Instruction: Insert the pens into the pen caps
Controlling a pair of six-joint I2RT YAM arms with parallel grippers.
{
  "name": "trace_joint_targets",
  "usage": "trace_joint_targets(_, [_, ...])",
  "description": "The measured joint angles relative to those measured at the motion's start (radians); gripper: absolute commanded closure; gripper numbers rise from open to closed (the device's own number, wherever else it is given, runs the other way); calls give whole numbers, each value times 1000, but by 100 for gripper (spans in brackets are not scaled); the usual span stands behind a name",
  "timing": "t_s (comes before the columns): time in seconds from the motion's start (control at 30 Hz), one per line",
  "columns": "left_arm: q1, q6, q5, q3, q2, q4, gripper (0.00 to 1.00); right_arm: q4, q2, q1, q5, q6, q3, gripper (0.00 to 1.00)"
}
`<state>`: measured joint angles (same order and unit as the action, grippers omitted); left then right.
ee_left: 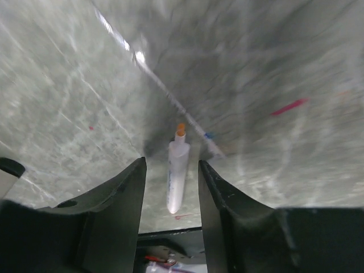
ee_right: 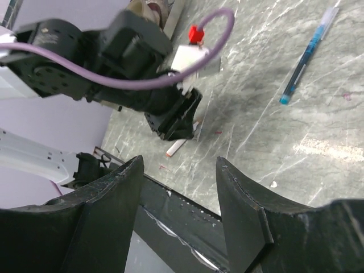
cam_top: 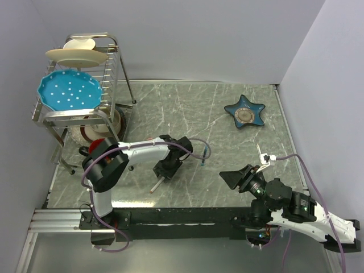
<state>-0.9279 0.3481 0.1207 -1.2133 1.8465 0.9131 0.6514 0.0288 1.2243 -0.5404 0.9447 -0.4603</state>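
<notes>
Grey-green marbled stone tabletop (cam_top: 170, 102), walled in pale lilac, with every place given from the wire dish rack (cam_top: 118, 62) at far left. Right of the rack and nearer the arm bases, the left gripper (ee_left: 170, 165) hangs low with its jaws spread. The white-barrelled pen with the yellow-orange end (ee_left: 177, 176) lies flat on the stone between them, apart from both, its coloured end pointing away from the wrist. Judged as light, rigid, smooth plastic, it is likely to roll or skid. A pinch across mid-barrel, with the jaws square to its length, leaves both ends free for capping. The table's near edge runs just behind the pen, so open room lies mostly on the far side. Further right of the rack lies the slim blue pen (cam_top: 203, 156), alone on bare stone and equally light and slippery. Further right again, the right gripper (ee_right: 179, 162) is raised clear of the surface, its jaws parted and holding nothing. Furthest from the rack sits the blue star-shaped dish (cam_top: 257, 107), with broad bare stone between the two. No pen cap can be made out with certainty.
</notes>
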Motion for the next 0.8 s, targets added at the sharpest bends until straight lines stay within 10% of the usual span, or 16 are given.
trace_joint_targets(0.57, [11,-22,-79,63,-21,3,99,25,-9,0,-6,5,0,39])
trace_joint_targets(0.8, [11,7,-126,63,-63,-119,99,20,-3,0,0,2,0,38])
